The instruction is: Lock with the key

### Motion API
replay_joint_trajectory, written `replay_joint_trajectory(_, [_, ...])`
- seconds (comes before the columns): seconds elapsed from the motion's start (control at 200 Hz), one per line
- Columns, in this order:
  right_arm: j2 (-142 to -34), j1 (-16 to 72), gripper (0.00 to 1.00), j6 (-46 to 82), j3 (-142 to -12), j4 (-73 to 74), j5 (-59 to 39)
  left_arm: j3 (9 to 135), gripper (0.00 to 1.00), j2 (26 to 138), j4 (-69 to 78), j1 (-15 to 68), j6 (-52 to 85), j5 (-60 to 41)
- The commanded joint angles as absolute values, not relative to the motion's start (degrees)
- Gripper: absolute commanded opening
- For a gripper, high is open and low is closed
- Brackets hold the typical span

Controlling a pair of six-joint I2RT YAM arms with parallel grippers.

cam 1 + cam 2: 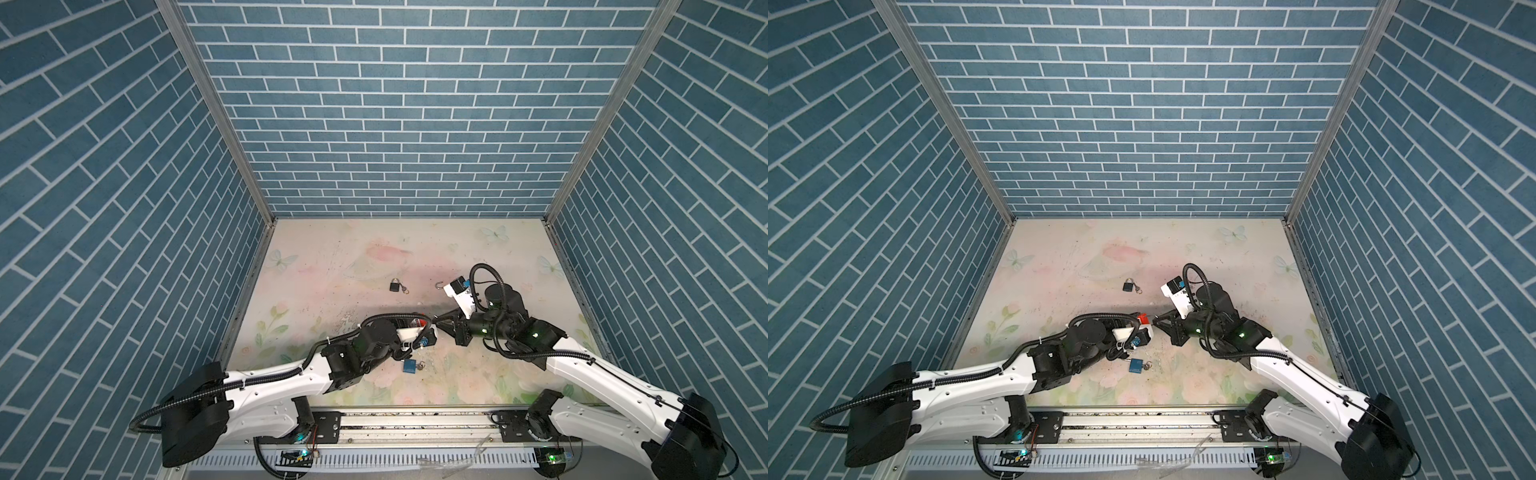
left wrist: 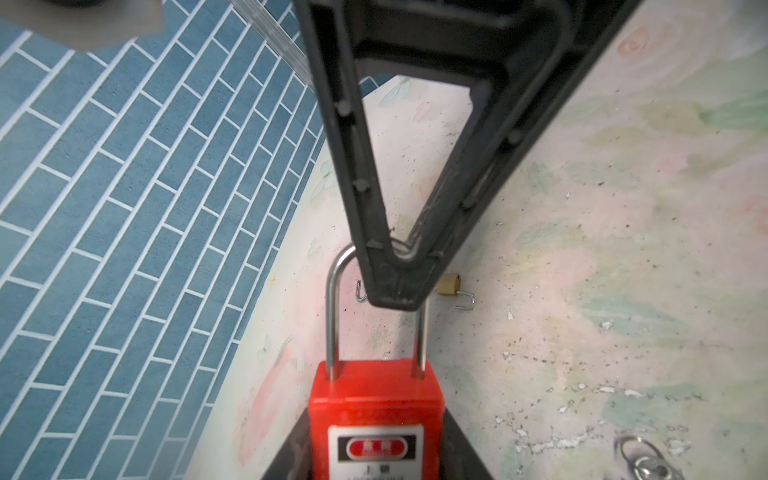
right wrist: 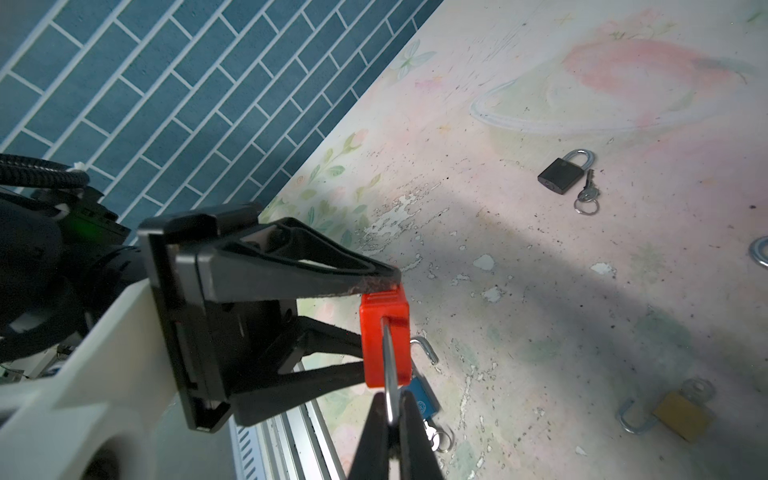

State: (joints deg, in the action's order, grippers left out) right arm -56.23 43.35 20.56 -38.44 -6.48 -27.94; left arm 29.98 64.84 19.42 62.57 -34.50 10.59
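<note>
A red padlock (image 2: 374,399) with a long silver shackle (image 2: 332,299) is held off the table, and my left gripper (image 2: 374,457) is shut on its body. Both shackle legs enter the body. My right gripper (image 3: 390,415) is shut on the top of the shackle loop, its two fingers tight on either side of the steel. In both top views the two grippers meet tip to tip at mid table, the left (image 1: 420,324) (image 1: 1144,320) and the right (image 1: 435,320) (image 1: 1154,321). A key (image 3: 588,193) lies by a black padlock (image 3: 561,174). The red padlock's underside is hidden.
The black padlock (image 1: 395,285) lies further back. A blue padlock (image 1: 409,365) with a key ring (image 1: 422,365) lies near my left arm. A brass padlock (image 3: 681,415) with an open shackle lies on the floral table (image 1: 332,257). Blue brick walls (image 1: 374,124) enclose three sides.
</note>
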Motion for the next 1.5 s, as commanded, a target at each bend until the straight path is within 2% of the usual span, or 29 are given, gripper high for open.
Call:
replay_joint_trajectory(0.0, [-52.27, 41.97, 0.21, 18.52, -41.83, -11.97, -25.95, 32.41, 0.00, 63.28, 28.23, 63.21, -25.70, 9.53])
replay_joint_trajectory(0.14, [-46.36, 40.75, 0.49, 16.56, -43.95, -15.95, -24.28, 30.13, 0.00, 62.16, 29.25, 62.89, -17.37, 10.82])
replay_joint_trajectory(0.265, [-43.63, 40.72, 0.57, 15.53, -44.99, -18.52, -24.82, 29.37, 0.00, 61.35, 31.31, 61.91, -8.76, 11.68])
replay_joint_trajectory(0.505, [-38.12, 40.75, 0.59, 15.81, -39.49, -11.77, -26.99, 31.88, 0.00, 60.81, 31.61, 54.07, 19.43, 10.70])
replay_joint_trajectory(0.755, [-36.62, 41.63, 0.58, 19.44, -29.52, 5.68, -24.44, 32.76, 0.00, 60.16, 31.15, 46.75, 40.64, 3.35])
replay_joint_trajectory(1.045, [-46.83, 47.70, 0.58, 20.82, -27.43, 21.18, -19.80, 34.09, 0.00, 60.13, 31.43, 45.81, 41.66, -3.70])
replay_joint_trajectory(1.495, [-62.60, 48.82, 0.64, 24.29, -32.34, 32.41, -20.13, 33.77, 0.00, 59.92, 32.15, 45.87, 42.01, -3.81])
